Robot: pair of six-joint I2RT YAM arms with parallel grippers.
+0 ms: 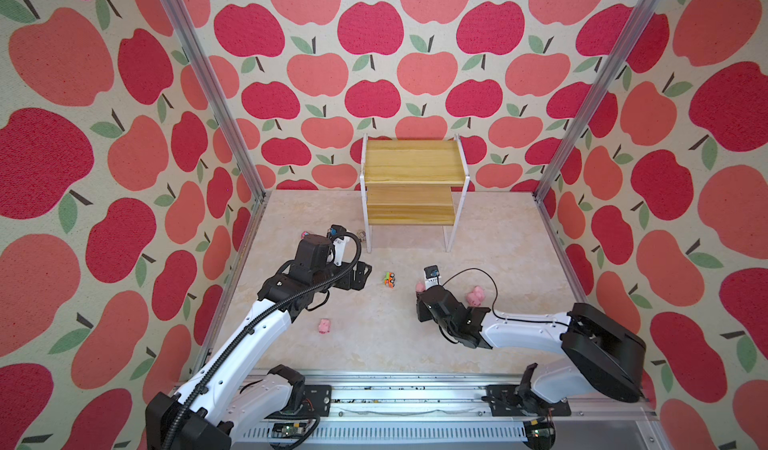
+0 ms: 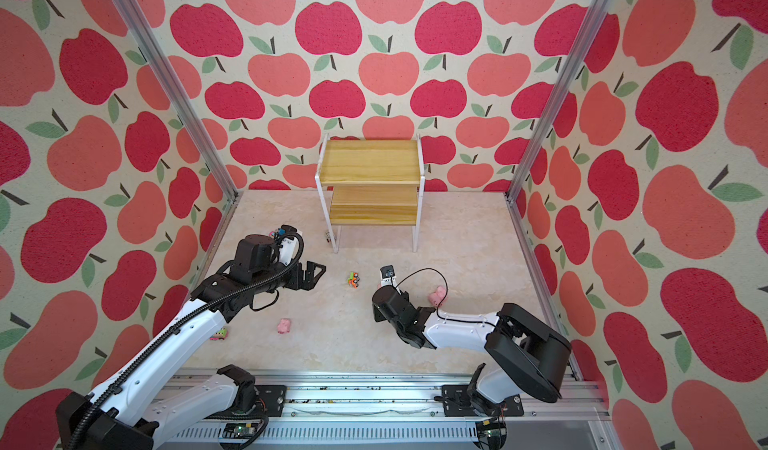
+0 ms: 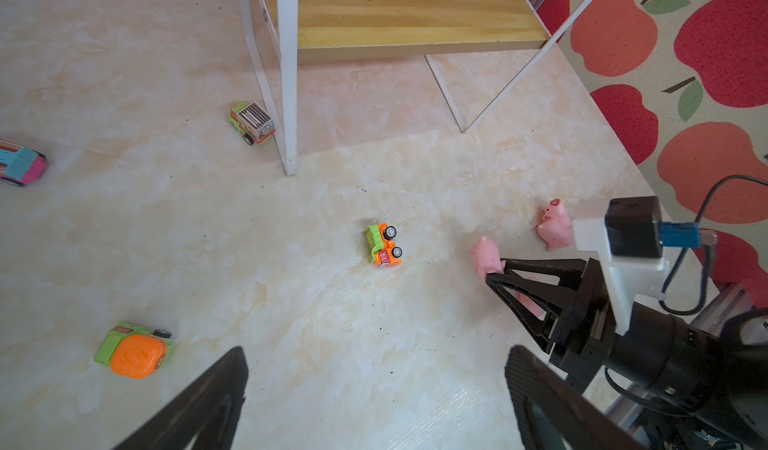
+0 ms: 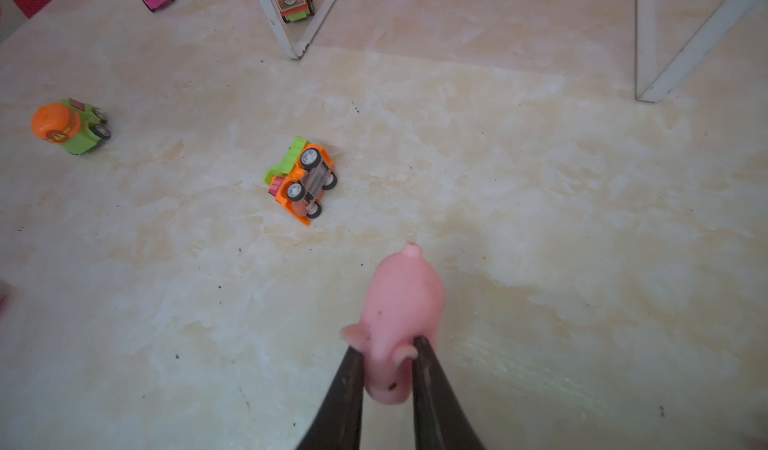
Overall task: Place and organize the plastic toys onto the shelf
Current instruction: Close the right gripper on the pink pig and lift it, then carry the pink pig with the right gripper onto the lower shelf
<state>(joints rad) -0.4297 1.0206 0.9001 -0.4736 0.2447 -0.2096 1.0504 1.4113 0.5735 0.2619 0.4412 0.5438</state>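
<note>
My right gripper (image 4: 388, 348) is shut on a pink pig (image 4: 399, 315), its fingers pinching the pig's head low over the table; the same pig (image 1: 419, 287) peeks out beside the wrist. My left gripper (image 3: 376, 356) hangs open over bare table, holding nothing. An orange-green truck (image 1: 390, 279) lies on its side between the arms. The shelf (image 1: 411, 165) stands at the back with both boards bare. Two more pigs (image 1: 476, 296) lie to the right, and another pig (image 1: 325, 326) lies near the left arm.
A green truck (image 3: 251, 121) sits by a shelf leg (image 3: 286, 94). An orange-drum truck (image 3: 133, 350) and a pink-blue truck (image 3: 20, 163) lie on the left. A small truck (image 2: 219, 335) lies beside the left arm. Apple-print walls enclose three sides; a metal rail (image 1: 395, 402) runs along the front.
</note>
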